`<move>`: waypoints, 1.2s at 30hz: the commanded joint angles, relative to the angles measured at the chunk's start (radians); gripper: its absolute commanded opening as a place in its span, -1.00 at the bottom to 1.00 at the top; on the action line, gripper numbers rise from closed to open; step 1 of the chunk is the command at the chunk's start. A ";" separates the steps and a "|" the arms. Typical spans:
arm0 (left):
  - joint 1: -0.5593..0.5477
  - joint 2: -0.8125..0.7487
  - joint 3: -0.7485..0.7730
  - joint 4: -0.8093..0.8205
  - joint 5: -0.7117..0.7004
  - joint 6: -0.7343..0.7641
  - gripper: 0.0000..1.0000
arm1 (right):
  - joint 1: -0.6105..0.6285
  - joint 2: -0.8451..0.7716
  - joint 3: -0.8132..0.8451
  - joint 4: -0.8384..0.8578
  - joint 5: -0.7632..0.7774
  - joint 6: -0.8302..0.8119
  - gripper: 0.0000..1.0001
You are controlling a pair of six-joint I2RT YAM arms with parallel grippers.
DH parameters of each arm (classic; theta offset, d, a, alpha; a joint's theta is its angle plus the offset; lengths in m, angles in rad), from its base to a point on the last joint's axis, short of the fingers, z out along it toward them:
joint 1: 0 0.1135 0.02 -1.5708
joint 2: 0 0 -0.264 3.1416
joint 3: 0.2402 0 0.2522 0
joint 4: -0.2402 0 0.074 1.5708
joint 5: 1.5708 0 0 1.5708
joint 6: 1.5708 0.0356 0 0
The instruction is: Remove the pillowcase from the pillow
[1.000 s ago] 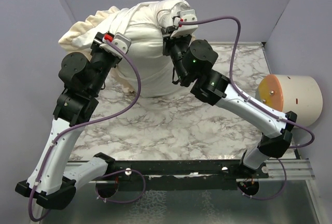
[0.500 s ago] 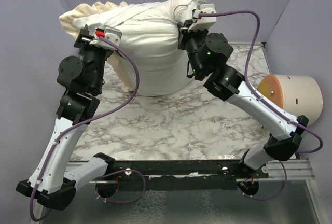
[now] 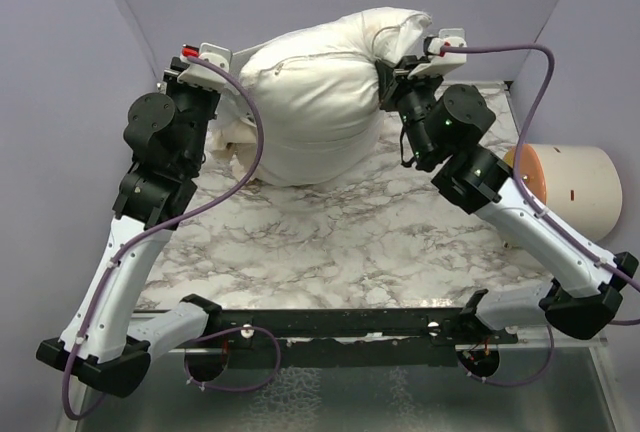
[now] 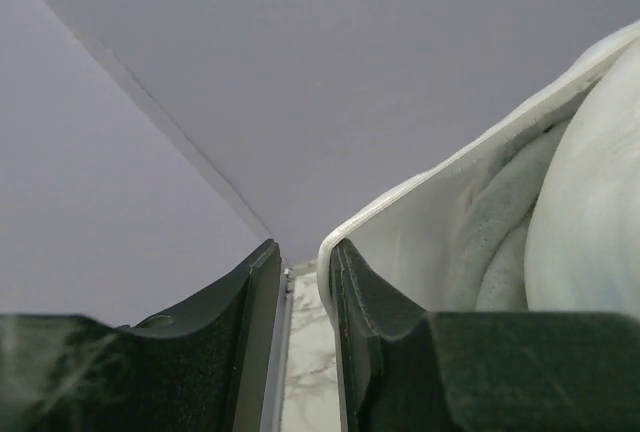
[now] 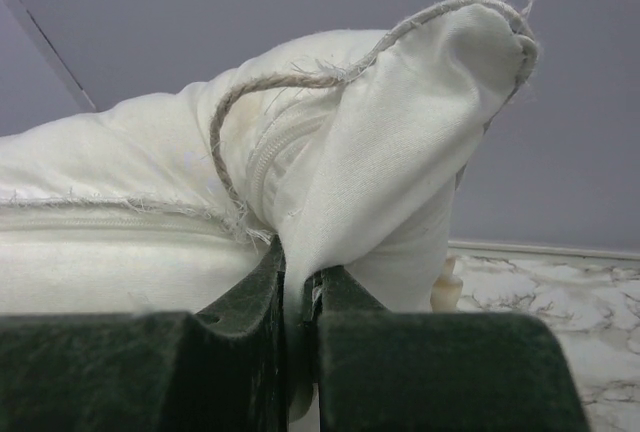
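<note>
Saw right gripper (image 5: 298, 274) pinched tight on white frayed-seam corner of pillowcase (image 5: 395, 132) | found left gripper (image 4: 301, 252) narrowly parted, cloth's cream edge in the gap, just beside one finger | noted pillow (image 4: 590, 212) partly wrapped, bundle at far side of table (image 3: 350, 242), between both grippers.

**Marbled table with cloth at its far end**
The white-and-grey marbled table (image 3: 350, 242) bears the lower end of the bulging white pillowcase (image 3: 300, 112) at its far middle, and a cream fold of it lies on the top at the far left. A black rail (image 3: 350, 327) runs along the near edge. A cream drum (image 3: 575, 187) sits at the right edge; I cannot tell whether it rests on the table.
</note>
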 commanded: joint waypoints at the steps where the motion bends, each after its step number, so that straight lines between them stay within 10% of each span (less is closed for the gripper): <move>1: 0.020 -0.023 0.018 -0.159 0.156 -0.186 -0.36 | -0.080 -0.045 -0.018 -0.066 -0.001 0.081 -0.98; 12: 0.111 0.032 -0.162 -0.353 0.447 -0.322 0.62 | -0.272 0.111 0.287 -0.300 -0.202 0.220 -0.98; 36: 0.199 0.111 0.503 -0.542 1.075 -0.431 0.98 | -0.187 0.317 0.685 -0.427 -0.294 0.337 -0.98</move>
